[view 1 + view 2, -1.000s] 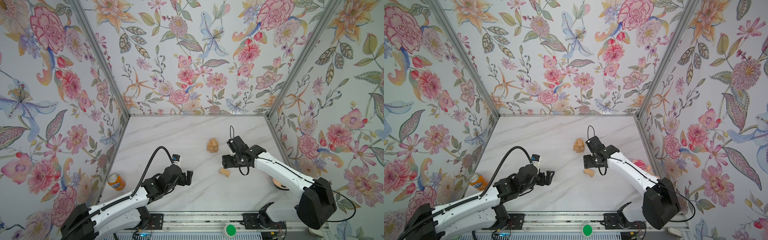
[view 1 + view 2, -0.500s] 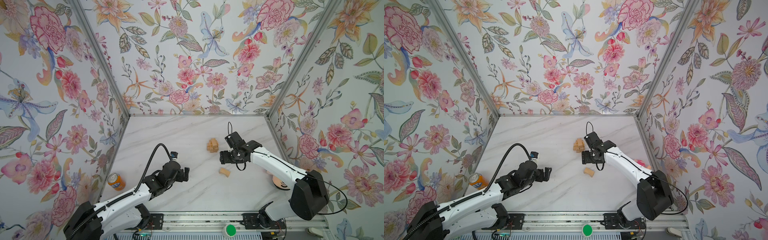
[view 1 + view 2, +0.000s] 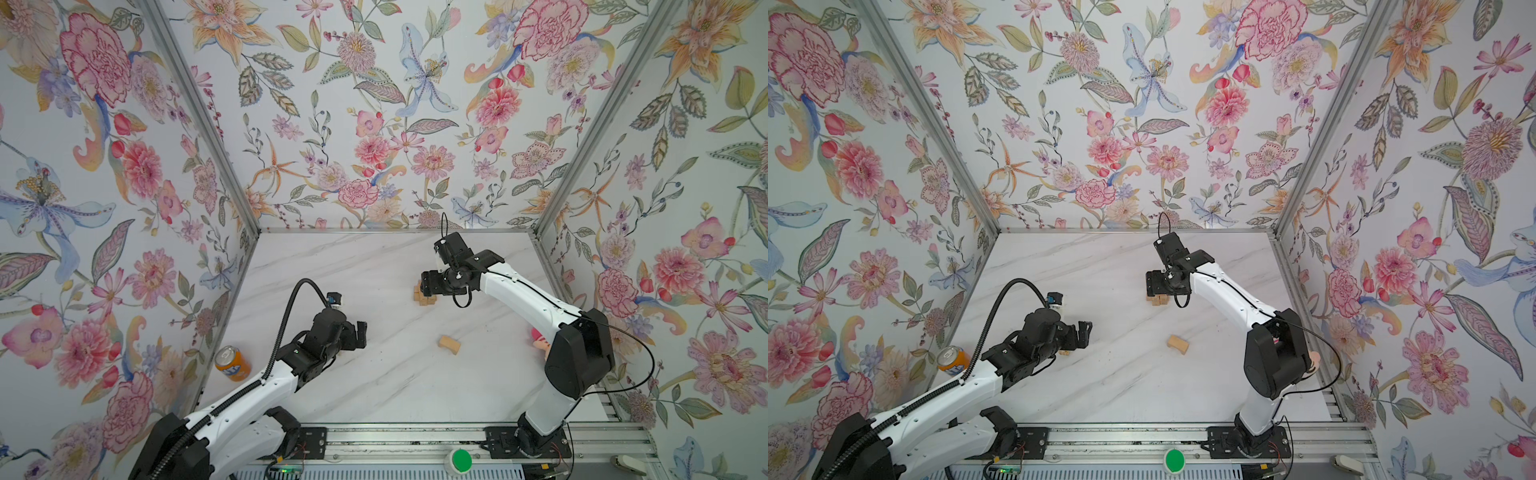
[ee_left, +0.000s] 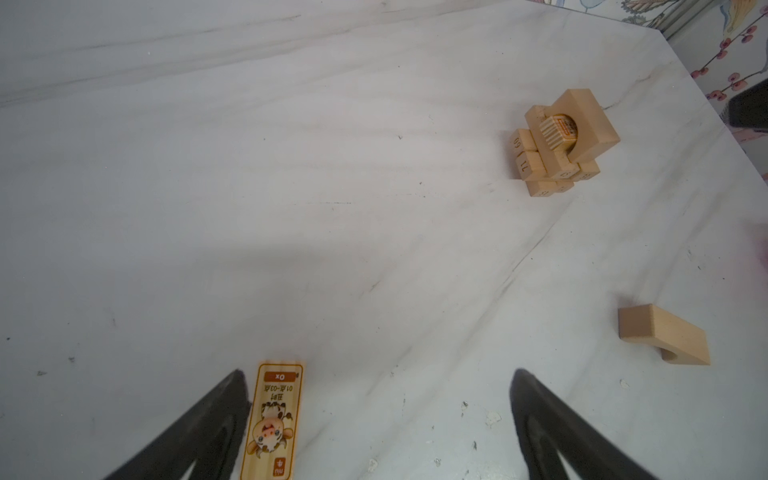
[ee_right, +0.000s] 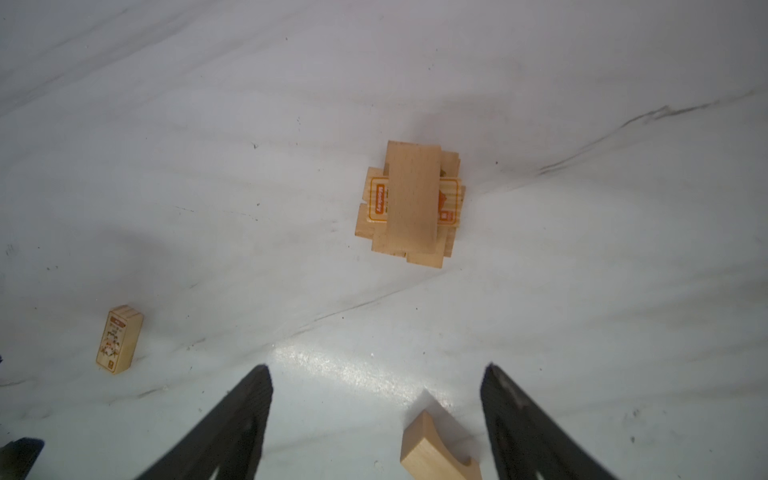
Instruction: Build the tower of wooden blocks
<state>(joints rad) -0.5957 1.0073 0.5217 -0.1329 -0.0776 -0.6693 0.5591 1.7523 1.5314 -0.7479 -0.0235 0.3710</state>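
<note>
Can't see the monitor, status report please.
Left gripper open over printed tan wooden block. Right gripper open near stacked wooden tower. Curved block loose, nothing blocking.

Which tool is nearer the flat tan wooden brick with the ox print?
Left. The left tool sits right over the tan ox-print wooden brick, which lies between its open jaws. The right tool is far off, above the tan wood block tower.

Bare marble around tower

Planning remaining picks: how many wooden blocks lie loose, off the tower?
2. A plain tan arched wooden block lies mid-table; a tan printed oblong wooden block lies by the left end effector. Others may be hidden.
</note>
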